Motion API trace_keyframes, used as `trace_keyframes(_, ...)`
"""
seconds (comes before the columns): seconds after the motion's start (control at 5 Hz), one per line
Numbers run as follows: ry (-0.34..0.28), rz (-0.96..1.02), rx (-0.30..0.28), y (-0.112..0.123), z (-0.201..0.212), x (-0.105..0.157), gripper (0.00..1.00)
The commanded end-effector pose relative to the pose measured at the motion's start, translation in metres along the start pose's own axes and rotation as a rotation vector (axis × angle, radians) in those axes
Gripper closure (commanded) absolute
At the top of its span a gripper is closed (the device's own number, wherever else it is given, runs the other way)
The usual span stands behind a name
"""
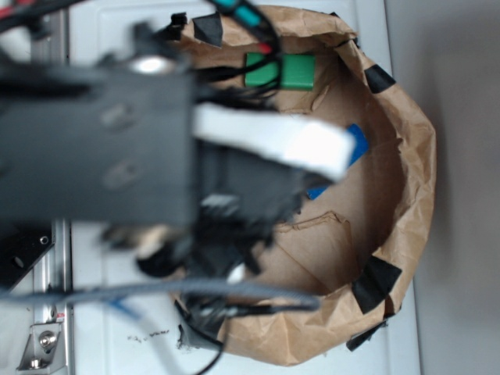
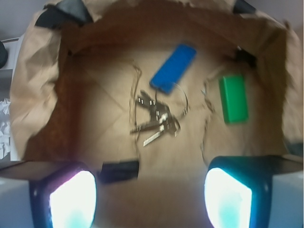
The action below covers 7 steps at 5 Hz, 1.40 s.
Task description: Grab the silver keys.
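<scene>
Spread wide and holding nothing, the tool (image 2: 151, 194) hangs above a brown paper nest, its two glowing fingertips (image 2: 72, 199) framing the bottom of the wrist view with a clear gap between them.

Going left to right in that view: the crumpled paper wall (image 2: 33, 80) rises on the left, with a black tape patch at its top corner. Near the middle of the paper floor lie the silver keys (image 2: 156, 119), a fanned bunch on a thin wire ring, flat and untouched. Just above them, almost touching the ring, rests a blue block (image 2: 173, 68), lying aslant. Further right, well apart from the keys, sits a green block (image 2: 233, 99) close to the right-hand wall.

In the exterior view the arm hides the keys entirely; only the green block (image 1: 280, 70) and part of the blue block (image 1: 356, 146) show past it.

By my reading this is the approach step: the tool is above the nest but not yet down at the keys. They sit beyond the gap, slightly left of centre, so the next move calls for shifting the tool forward over the bunch, then descending and closing on it while staying clear of the blue block.
</scene>
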State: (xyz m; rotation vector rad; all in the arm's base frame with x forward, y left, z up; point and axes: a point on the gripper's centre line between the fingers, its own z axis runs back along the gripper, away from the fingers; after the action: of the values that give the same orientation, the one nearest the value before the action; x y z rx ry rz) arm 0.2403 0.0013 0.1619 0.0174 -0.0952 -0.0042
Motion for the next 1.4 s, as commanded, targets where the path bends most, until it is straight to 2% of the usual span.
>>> trace_keyframes(0.0, -0.106, -0.193, -0.050, 0.009, -0.023, 0.021, 0.00)
trace_keyframes(0.2, -0.132, -0.261, -0.054, 0.007, -0.038, 0.021, 0.00)
trace_keyframes(0.4, -0.120, -0.310, -0.038, 0.011, -0.054, 0.023, 0.00)
trace_keyframes(1.2, -0.120, -0.310, -0.038, 0.011, -0.054, 0.023, 0.00)
